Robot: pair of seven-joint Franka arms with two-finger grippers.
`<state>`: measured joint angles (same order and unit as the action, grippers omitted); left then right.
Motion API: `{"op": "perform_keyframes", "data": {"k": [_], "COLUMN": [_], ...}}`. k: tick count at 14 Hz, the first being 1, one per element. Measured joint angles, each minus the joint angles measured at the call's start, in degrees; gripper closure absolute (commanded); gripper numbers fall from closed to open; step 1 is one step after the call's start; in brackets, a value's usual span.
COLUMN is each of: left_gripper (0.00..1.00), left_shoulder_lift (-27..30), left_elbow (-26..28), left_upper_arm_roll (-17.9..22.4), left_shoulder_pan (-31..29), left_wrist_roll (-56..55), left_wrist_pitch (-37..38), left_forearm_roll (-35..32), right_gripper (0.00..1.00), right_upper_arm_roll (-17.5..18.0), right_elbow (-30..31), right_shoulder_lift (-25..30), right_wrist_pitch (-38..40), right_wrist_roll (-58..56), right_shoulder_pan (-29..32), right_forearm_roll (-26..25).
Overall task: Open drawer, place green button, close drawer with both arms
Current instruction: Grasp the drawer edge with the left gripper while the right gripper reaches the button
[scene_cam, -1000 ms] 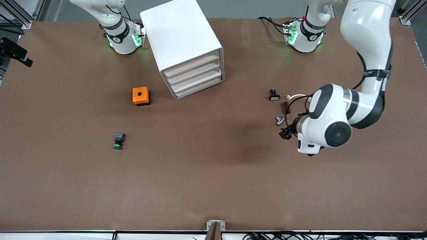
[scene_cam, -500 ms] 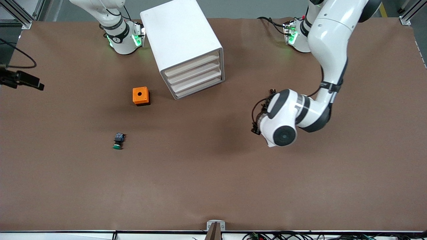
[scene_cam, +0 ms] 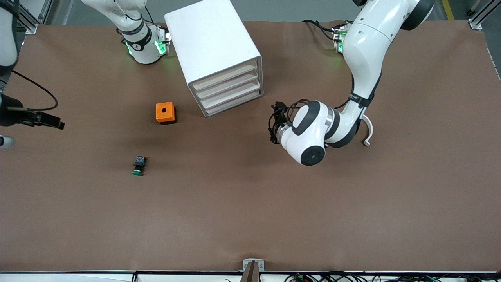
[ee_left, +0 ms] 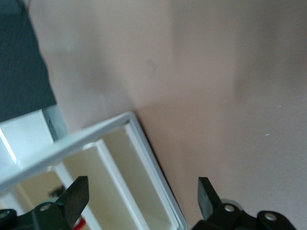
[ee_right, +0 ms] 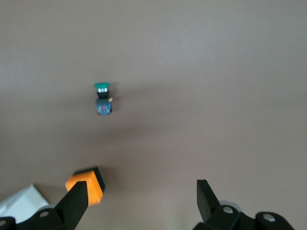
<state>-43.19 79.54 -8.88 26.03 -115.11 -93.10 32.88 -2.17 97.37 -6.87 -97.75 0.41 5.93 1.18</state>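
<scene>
The white cabinet [scene_cam: 213, 47] stands near the arms' bases, with all four drawers shut. The lowest drawer [scene_cam: 235, 104] is next to the table. My left gripper [scene_cam: 275, 124] is open and empty, low beside the cabinet's front on the left arm's side. In the left wrist view the open gripper [ee_left: 141, 199] faces the lowest drawer [ee_left: 127, 191]. The green-capped button [scene_cam: 138, 166] lies on the table, nearer the front camera than the orange cube [scene_cam: 165, 112]. My right gripper [ee_right: 139, 201] is open and empty, high over the table, looking down at the button [ee_right: 102, 99].
The orange cube with a hole also shows in the right wrist view [ee_right: 88, 184]. A white curved piece [scene_cam: 367, 133] lies by the left arm's elbow. The right arm's black hand [scene_cam: 37, 116] shows at the table's edge at the right arm's end.
The left arm has swung from the left arm's end of the table toward the cabinet's front. The right arm's hand has moved further over the table at its end.
</scene>
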Motion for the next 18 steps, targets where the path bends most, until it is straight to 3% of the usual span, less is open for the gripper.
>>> {"op": "perform_keyframes", "data": {"k": [3,8,10,13,16,18], "left_gripper": [0.00,0.36,0.46,0.46,0.58,0.59], "left_shoulder_lift": [-1.26,-6.13,-7.18,-8.80,-9.93,-10.20], "left_elbow": [0.07,0.06,0.08,0.12,0.33,0.43], "left_upper_arm_roll": [-0.01,-0.02,-0.03,-0.03,-0.03,-0.04], "left_shoulder_pan": [0.79,1.71,2.86,5.07,7.00,8.11], "left_wrist_roll": [-7.05,-17.60,-19.84,-21.68,-21.93,-21.95], "left_wrist_pitch": [0.06,0.11,0.17,0.17,0.24,0.24], "left_forearm_roll": [5.83,14.10,15.58,17.97,18.76,19.80], "right_gripper": [0.00,0.00,0.00,0.00,0.00,0.00], "right_upper_arm_roll": [0.40,0.53,0.54,0.58,0.57,0.57], "right_elbow": [9.01,24.31,25.64,25.78,25.69,25.63], "right_shoulder_lift": [-0.07,-1.68,-4.33,-9.97,-13.92,-15.37], "right_wrist_pitch": [-11.61,-35.69,-40.52,-46.57,-49.49,-50.39], "right_wrist_roll": [4.63,7.51,10.75,15.34,18.30,19.19], "right_shoulder_pan": [-3.15,-6.54,-7.66,-10.53,-11.49,-11.65], "right_forearm_roll": [0.10,0.10,0.10,0.10,0.10,0.10]}}
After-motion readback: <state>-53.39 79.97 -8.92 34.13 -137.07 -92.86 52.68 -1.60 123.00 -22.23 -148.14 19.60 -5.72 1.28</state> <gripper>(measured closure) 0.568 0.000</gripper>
